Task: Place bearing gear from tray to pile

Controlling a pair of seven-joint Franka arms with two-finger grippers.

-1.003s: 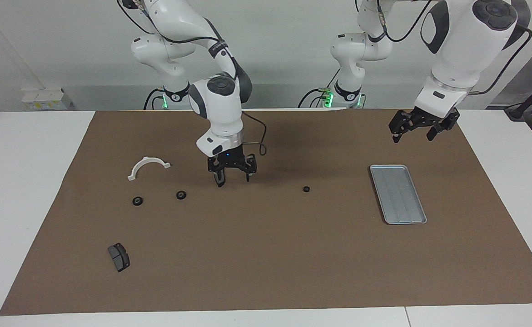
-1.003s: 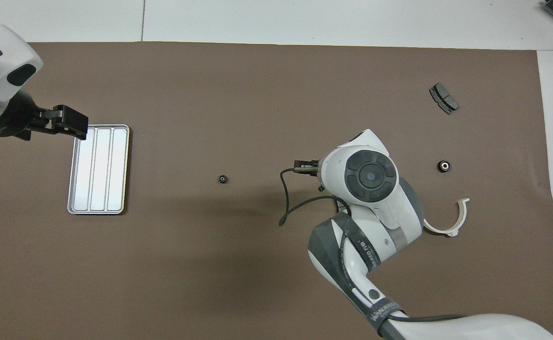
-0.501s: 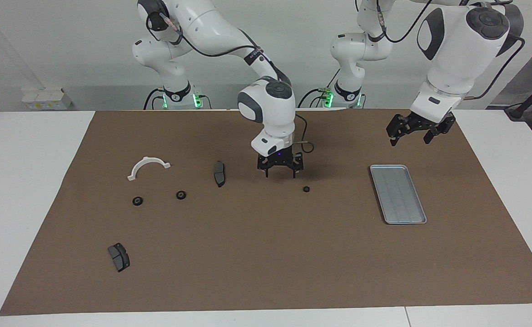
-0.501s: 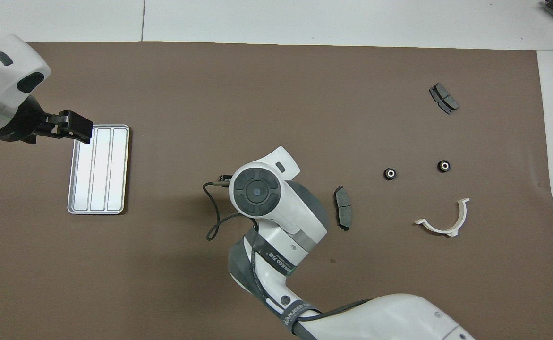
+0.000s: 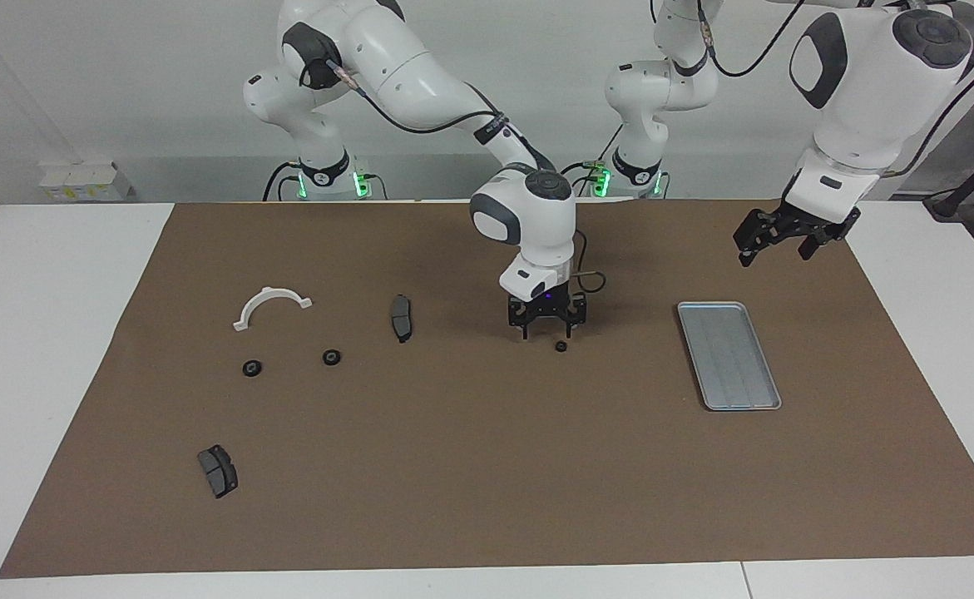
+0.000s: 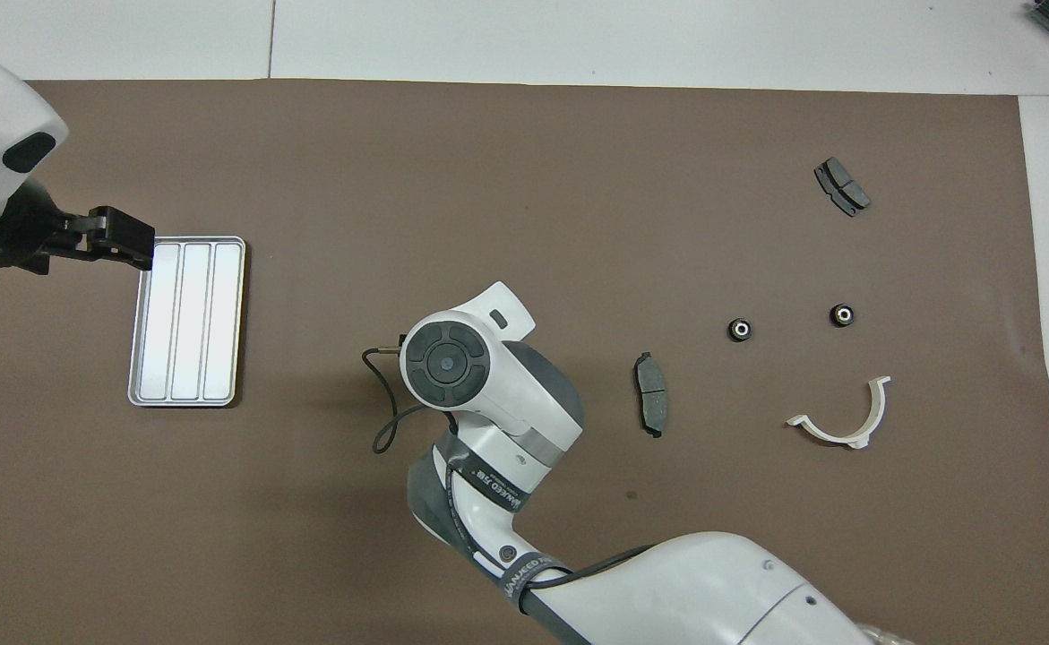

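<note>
Mid-mat, between the tray [image 5: 729,355] and the other small parts: one bearing gear [image 5: 561,346] lies loose on the brown mat [image 5: 487,482]. It is not in the tray, which shows only bare ridges.

- Right gripper [image 5: 547,333] is low over the mat, fingers apart, nothing held. The gear sits just beside the fingertip toward the left arm's end, not centred between the jaws. Judgement: it is lining up a pick and needs a small shift that way before closing.
- In the overhead view the right wrist hides the gear.
- Left gripper [image 5: 788,244] hangs open and empty above the mat near the tray's end away from the robots. It waits there, out of the carry path.
- Two more gears [image 5: 252,368] [image 5: 331,357] lie toward the right arm's end, likely the pile.
- A brake pad [image 5: 402,317] lies between lone gear and pile, slightly nearer the robots. A low carry should pass over it or skirt it.
- White half-ring [image 5: 271,303] lies near the pile, nearer the robots.
- Second pad [image 5: 218,471] is well apart, near the mat's edge.
- Open mat all round the lone gear.
</note>
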